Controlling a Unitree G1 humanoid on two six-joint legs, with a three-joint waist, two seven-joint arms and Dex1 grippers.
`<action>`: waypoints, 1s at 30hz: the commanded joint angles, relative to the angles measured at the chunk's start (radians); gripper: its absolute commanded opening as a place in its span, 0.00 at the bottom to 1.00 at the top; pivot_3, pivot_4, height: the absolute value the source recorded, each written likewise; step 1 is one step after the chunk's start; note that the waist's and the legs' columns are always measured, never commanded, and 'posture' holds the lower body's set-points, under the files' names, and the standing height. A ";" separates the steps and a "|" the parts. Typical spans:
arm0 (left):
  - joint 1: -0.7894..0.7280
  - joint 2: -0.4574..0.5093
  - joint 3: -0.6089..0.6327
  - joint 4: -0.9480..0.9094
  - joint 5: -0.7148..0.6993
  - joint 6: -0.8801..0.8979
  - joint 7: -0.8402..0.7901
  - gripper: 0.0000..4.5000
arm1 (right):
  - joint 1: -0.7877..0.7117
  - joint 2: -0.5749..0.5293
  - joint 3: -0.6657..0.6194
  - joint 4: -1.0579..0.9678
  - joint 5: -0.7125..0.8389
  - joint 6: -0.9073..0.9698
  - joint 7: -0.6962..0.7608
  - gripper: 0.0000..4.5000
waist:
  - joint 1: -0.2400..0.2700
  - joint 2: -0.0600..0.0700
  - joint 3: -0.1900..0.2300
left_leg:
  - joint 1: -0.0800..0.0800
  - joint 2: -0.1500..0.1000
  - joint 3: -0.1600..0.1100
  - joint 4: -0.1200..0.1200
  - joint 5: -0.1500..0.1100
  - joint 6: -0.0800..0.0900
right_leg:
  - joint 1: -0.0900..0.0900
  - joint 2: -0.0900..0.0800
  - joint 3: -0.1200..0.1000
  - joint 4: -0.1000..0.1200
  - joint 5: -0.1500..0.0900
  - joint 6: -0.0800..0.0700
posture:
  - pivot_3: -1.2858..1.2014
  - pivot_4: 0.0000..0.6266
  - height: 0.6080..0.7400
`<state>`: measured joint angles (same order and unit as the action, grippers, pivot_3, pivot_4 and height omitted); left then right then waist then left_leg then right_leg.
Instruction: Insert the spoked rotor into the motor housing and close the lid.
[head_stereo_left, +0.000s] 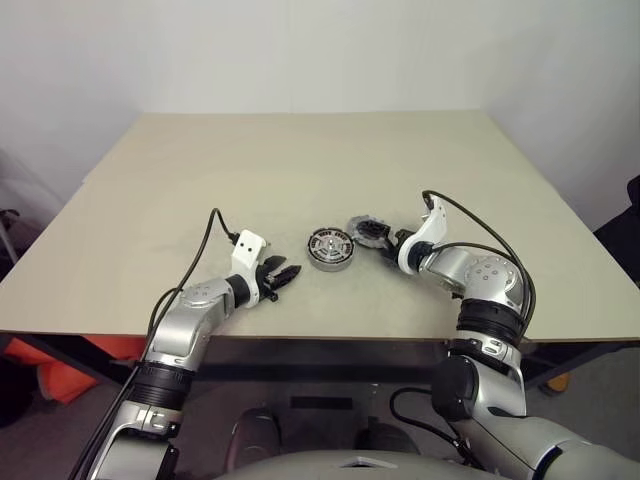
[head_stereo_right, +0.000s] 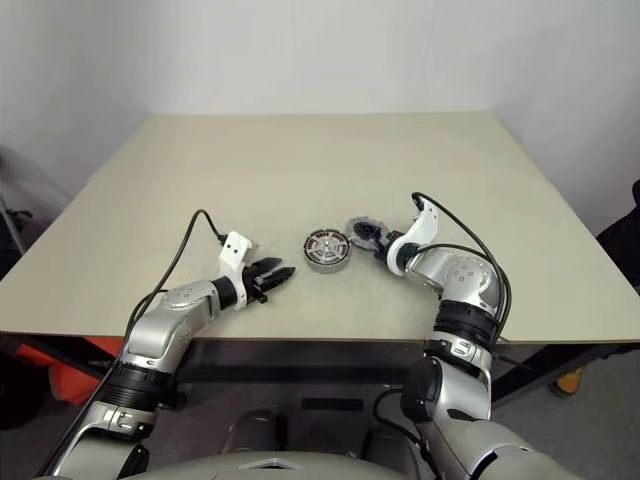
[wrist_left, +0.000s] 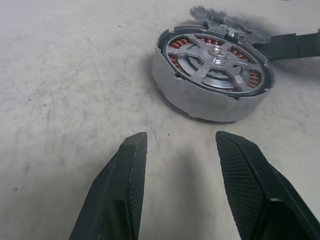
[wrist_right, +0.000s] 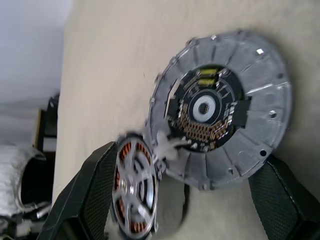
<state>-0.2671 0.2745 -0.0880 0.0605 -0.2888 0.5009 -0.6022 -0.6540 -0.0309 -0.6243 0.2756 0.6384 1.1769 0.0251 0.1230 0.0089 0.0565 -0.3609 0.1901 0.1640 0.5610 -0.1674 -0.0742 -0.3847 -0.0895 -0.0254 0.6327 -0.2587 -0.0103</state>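
Observation:
The motor housing (head_stereo_left: 330, 250) sits near the table's front middle, copper windings showing inside its silvery rim (wrist_left: 200, 102). The spoked rotor (wrist_left: 215, 55) lies seated in it, silver spokes facing up. The lid (wrist_right: 260, 90), a grey ribbed disc with a central hub, lies just right of the housing (wrist_right: 134, 192); whether they touch I cannot tell. My right gripper (head_stereo_left: 385, 240) is open wide with the lid (head_stereo_left: 366, 229) between its fingers (wrist_right: 285, 200). To the housing's left, my left gripper (wrist_left: 181, 140) rests low over the table, open and empty, pointing at the housing.
The beige table (head_stereo_left: 300, 160) stretches bare behind the parts, its front edge just below both arms. Black cables loop from each wrist (head_stereo_left: 212, 235). A white wall stands behind the table.

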 joint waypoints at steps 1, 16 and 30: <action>-0.011 0.003 -0.002 -0.041 0.003 -0.011 -0.002 0.51 | -0.029 0.011 0.003 0.011 0.032 -0.060 0.008 1.00 | 0.000 0.000 0.000 | -0.003 0.000 0.002 0.000 0.000 0.001 | -0.002 0.001 0.000 0.000 0.004 -0.006 | 0.52 0.00 1.00; -0.015 0.007 0.002 -0.036 0.005 -0.013 -0.002 0.51 | -0.046 0.011 0.069 -0.018 0.171 -0.090 0.152 1.00 | -0.001 0.000 0.000 | -0.011 0.002 0.005 0.002 -0.008 0.018 | -0.005 0.005 0.000 -0.008 0.007 -0.005 | 0.52 0.00 1.00; -0.021 0.009 0.008 -0.036 0.004 -0.012 0.003 0.51 | -0.009 -0.015 0.254 -0.060 0.144 -0.172 0.302 1.00 | -0.001 0.000 0.000 | -0.011 0.002 0.005 0.004 -0.009 0.020 | -0.004 0.005 0.000 -0.008 0.007 -0.006 | 0.52 0.00 1.00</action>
<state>-0.2689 0.2771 -0.0901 0.0606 -0.2855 0.5007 -0.6000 -0.6599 -0.0390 -0.3871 0.2601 0.7746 1.0240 0.3060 0.1223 0.0092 0.0564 -0.3721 0.1926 0.1690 0.5653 -0.1760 -0.0537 -0.3887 -0.0848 -0.0258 0.6244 -0.2516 -0.0159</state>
